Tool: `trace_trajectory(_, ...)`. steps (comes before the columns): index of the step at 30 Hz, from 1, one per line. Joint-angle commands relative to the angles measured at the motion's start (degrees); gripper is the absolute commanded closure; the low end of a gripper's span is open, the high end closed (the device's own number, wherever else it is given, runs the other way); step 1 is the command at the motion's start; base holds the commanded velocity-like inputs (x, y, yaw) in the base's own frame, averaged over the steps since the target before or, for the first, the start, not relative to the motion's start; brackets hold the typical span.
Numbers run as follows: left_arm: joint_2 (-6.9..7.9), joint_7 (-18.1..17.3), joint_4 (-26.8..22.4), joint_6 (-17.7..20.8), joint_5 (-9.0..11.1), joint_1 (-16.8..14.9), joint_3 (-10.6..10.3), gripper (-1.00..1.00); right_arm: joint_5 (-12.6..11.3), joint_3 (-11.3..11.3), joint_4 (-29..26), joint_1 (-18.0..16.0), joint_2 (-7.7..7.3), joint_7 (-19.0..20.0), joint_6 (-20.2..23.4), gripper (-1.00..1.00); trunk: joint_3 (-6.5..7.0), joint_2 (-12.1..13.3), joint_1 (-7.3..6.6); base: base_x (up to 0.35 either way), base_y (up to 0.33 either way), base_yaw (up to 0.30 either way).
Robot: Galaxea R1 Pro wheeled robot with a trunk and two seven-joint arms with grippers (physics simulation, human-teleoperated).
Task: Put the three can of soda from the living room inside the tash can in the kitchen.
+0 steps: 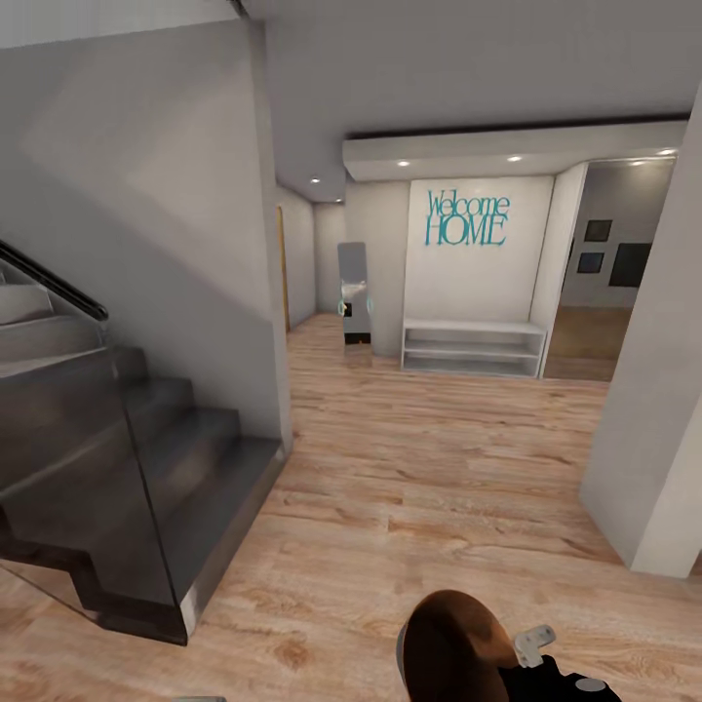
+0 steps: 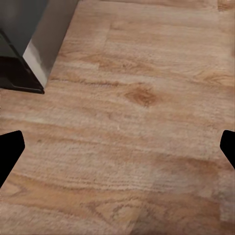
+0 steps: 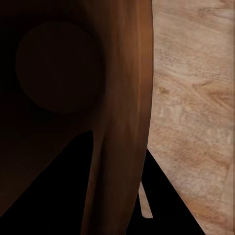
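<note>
We stand in a hallway with a light wood plank floor (image 1: 419, 458). A dark staircase (image 1: 127, 458) with a glass side panel rises on the left. Ahead, a white wall carries teal lettering reading "Welcome HOME" (image 1: 467, 218) above a low white shelf unit (image 1: 474, 349). A narrow standing mirror (image 1: 355, 300) leans beside it; its reflection is too small to make out. A white pillar (image 1: 653, 429) cuts off the right side, and the room behind it shows only dark wall frames.

The tash can (image 1: 456, 648) appears at the bottom edge of the head view, cut off by the frame, its copper-brown interior facing us. In the right wrist view, the same bin's interior (image 3: 63, 98) is very dark; a round base is faintly visible, and we cannot tell whether anything lies inside. The right gripper (image 3: 120, 191) pinches the bin's wall, one dark finger inside and one outside the rim.

In the left wrist view, the left gripper (image 2: 117, 147) hangs over bare floor, its two fingertips (image 2: 10, 149) spread wide at opposite edges of the picture and holding nothing. The foot of the staircase shows in one corner.
</note>
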Motion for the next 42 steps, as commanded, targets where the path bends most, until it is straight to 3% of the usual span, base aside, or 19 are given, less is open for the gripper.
trace_trajectory(1,0.0,-0.01,-0.01,0.01,0.01,0.0,0.0,-1.0,-0.46,-0.36,-0.11,-0.03,-0.02,0.38,0.04,1.0,0.19,0.41,-0.23,0.0,0.0,0.0)
trace_trajectory(13,0.02,-0.07,-0.08,0.04,0.22,0.0,0.02,-1.0,-0.27,-0.4,0.34,0.07,-0.9,0.43,0.04,1.0,2.35,5.22,-2.86,0.0,0.0,0.0)
trace_trajectory(22,0.02,-0.07,-0.07,0.04,0.2,0.0,0.03,-1.0,-0.31,-0.36,0.78,2.57,-3.74,0.46,-0.11,1.0,3.96,8.83,-4.84,0.0,0.0,0.0)
trace_trajectory(28,0.02,-0.07,-0.01,-0.02,0.03,0.0,0.01,-1.0,-0.29,-0.42,0.8,4.38,-4.36,0.46,-1.25,1.0,5.04,11.24,-6.16,0.0,0.0,0.0)
trace_trajectory(34,0.02,-0.07,0.0,-0.09,-0.06,0.0,0.01,-1.0,-0.57,-0.45,0.8,5.73,-6.34,0.46,-1.67,1.0,6.12,13.65,-7.48,0.0,0.0,0.0)
trace_trajectory(42,0.02,-0.07,0.0,-0.1,-0.1,0.03,0.01,-1.0,-2.06,-0.45,0.81,5.85,-6.91,0.54,-1.71,1.0,7.55,16.86,-9.23,0.0,0.0,0.0)
